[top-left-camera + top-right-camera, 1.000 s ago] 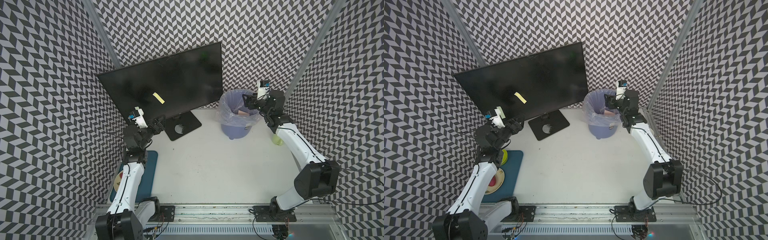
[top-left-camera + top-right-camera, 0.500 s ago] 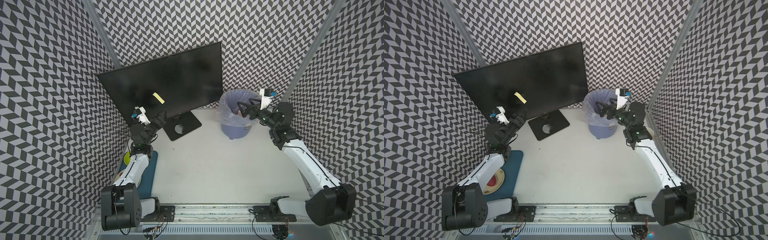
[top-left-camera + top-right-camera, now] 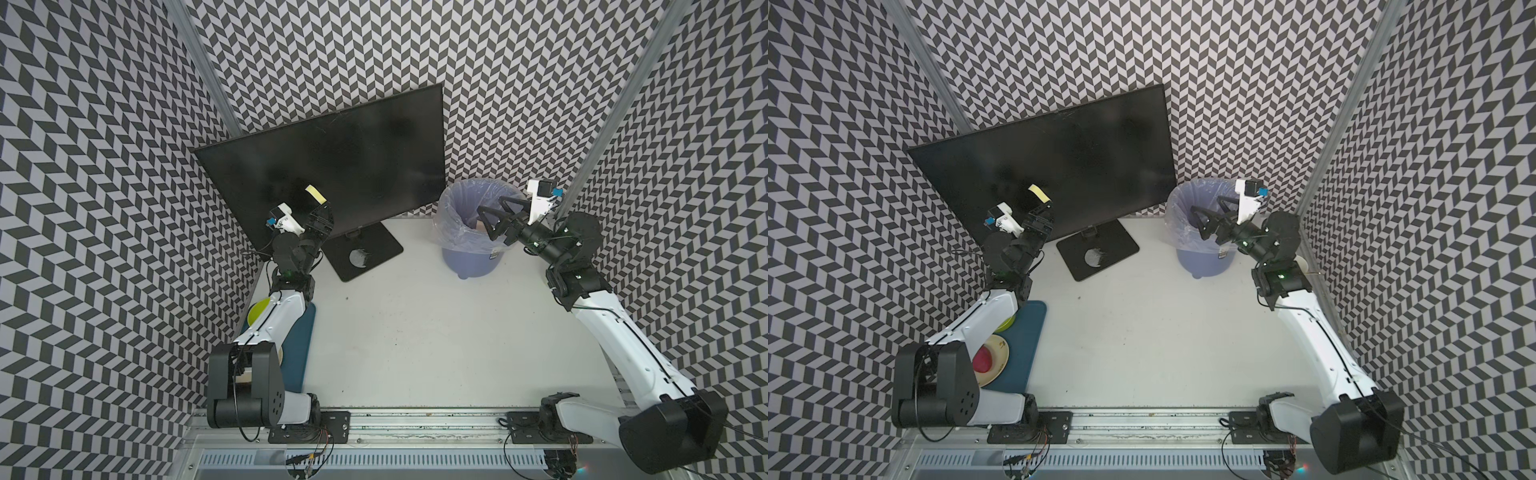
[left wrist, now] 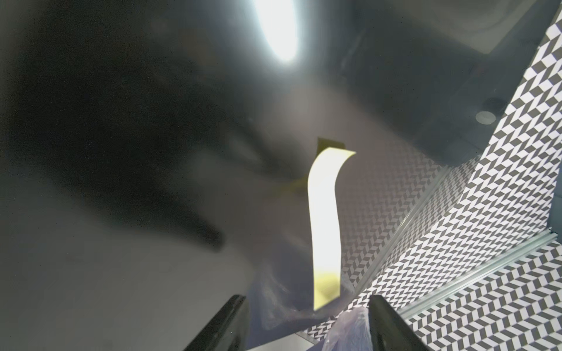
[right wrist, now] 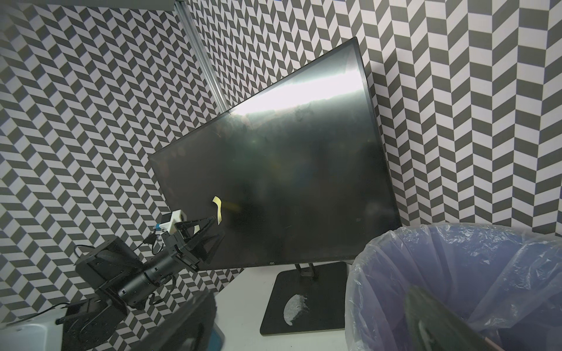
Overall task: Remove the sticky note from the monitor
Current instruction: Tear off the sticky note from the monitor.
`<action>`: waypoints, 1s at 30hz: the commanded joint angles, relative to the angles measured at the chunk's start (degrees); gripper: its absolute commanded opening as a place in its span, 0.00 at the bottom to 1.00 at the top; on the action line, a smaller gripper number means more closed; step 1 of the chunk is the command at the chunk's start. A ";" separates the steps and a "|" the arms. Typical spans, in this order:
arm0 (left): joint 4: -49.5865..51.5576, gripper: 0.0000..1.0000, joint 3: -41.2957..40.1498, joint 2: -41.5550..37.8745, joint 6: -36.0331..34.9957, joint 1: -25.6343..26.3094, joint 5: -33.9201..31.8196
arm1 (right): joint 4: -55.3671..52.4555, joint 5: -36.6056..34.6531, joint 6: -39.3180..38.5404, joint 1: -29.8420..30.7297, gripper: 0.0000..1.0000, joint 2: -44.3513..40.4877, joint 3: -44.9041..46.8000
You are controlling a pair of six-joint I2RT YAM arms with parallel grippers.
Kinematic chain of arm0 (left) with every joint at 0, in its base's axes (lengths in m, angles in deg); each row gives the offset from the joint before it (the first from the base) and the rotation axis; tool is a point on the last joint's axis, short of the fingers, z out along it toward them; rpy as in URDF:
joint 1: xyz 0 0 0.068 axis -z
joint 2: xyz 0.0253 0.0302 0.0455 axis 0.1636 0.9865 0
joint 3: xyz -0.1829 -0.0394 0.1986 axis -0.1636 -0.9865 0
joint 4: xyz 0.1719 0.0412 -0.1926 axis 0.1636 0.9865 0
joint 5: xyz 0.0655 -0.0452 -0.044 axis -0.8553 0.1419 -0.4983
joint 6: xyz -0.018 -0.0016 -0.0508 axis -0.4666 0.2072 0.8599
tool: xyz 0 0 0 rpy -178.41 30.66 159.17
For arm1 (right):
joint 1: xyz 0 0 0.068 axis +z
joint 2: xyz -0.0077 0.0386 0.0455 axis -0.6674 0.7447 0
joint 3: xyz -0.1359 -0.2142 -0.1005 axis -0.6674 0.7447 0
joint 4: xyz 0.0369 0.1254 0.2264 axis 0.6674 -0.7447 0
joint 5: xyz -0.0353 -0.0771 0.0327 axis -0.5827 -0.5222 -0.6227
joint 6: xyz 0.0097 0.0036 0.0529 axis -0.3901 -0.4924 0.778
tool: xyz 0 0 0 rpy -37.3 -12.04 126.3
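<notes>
Shows the monitor [image 3: 353, 166] upright at the back of the counter [image 3: 415, 332] on its flat square base [image 3: 374, 245], dark screen turned partly toward the right arm. Finds the sticky note [image 3: 315, 194], a narrow pale-yellow strip, low on that screen toward the left arm's side, stuck at its upper end and bowing off the glass below. Places the left hand [image 3: 321, 210] right at the strip's loose lower end: in the left wrist view, fingers [image 4: 231, 322] parted with the strip's end between them, neither touching it, nothing held. Shows the right hand [image 3: 490, 205] spread wide and empty over the mouth of the bag-lined blue bin [image 3: 469, 262], just beside the monitor's right edge. Shows also a dark blue mat [image 3: 301, 345] lying on the counter beneath the left arm.
</notes>
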 commanded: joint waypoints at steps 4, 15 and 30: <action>-0.09 0.59 4.22 1.99 -0.24 0.18 -1.39 | 2.04 0.13 -0.26 0.35 0.99 -1.27 -0.29; -0.64 0.32 9.26 7.53 1.05 -0.23 2.10 | 2.24 0.20 -0.33 0.33 0.99 -1.58 -0.12; 0.73 0.00 5.95 2.31 -1.54 -0.39 3.83 | 3.82 1.93 0.97 0.31 0.99 -1.55 0.77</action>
